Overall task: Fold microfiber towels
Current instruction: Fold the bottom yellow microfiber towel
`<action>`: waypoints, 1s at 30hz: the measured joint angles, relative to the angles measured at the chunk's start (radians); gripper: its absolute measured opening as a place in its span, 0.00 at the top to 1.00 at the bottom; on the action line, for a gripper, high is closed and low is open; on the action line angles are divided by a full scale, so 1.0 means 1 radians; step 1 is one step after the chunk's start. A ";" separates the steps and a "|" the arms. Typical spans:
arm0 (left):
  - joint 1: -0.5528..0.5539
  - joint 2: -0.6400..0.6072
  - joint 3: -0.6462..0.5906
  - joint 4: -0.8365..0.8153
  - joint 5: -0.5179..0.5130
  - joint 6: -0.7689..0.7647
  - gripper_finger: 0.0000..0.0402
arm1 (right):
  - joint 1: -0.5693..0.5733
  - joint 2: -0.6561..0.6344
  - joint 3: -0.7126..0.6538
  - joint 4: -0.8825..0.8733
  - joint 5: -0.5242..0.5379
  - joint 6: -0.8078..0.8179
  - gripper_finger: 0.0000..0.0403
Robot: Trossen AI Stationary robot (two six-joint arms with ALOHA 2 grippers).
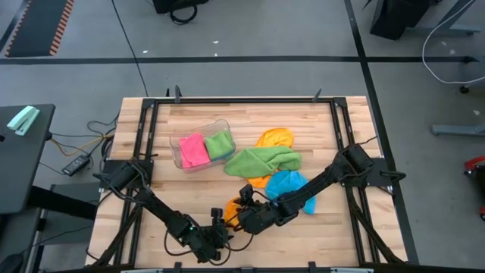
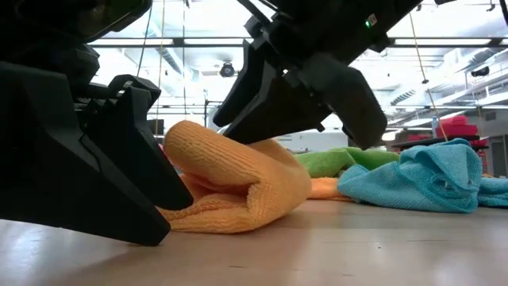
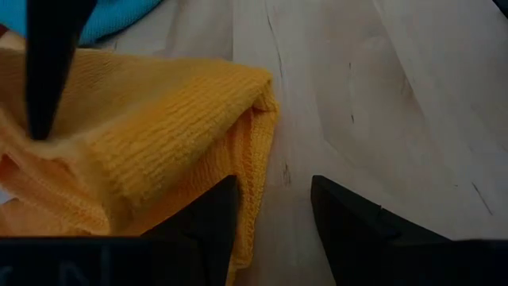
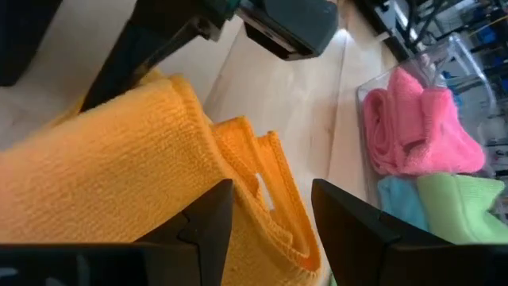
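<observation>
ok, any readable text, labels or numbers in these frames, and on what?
None readable.
Left wrist view: faint marks on the left gripper housing, too blurred to read.
Orange towel, plastic tub, table: no print visible.

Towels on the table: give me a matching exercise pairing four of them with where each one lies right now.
Things:
1. pink towel
2. green towel
3. blue towel
4. orange towel

Places:
A. under the right arm
B. spread mid-table
C. in the clear tub
D. between both grippers, at the front

Pairs: 1-C, 2-B, 3-A, 4-D
</observation>
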 joint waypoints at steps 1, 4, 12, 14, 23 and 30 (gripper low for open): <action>0.000 0.000 0.000 0.000 0.000 0.000 0.57 | 0.000 0.000 0.000 0.000 -0.022 0.007 0.55; 0.000 0.000 0.000 0.000 0.000 0.000 0.57 | 0.002 0.000 0.000 0.000 -0.075 0.033 0.55; 0.000 0.000 0.000 0.000 0.000 0.000 0.57 | -0.003 0.000 0.000 0.021 -0.051 0.179 0.55; 0.000 0.000 0.000 0.000 0.000 0.000 0.57 | -0.006 0.000 0.000 0.023 -0.052 0.247 0.55; -0.001 0.000 0.000 0.001 -0.001 0.003 0.57 | -0.019 -0.048 0.000 0.080 -0.112 0.477 0.55; -0.002 0.000 0.000 0.002 -0.001 0.005 0.57 | -0.015 -0.036 -0.007 0.166 -0.075 0.618 0.55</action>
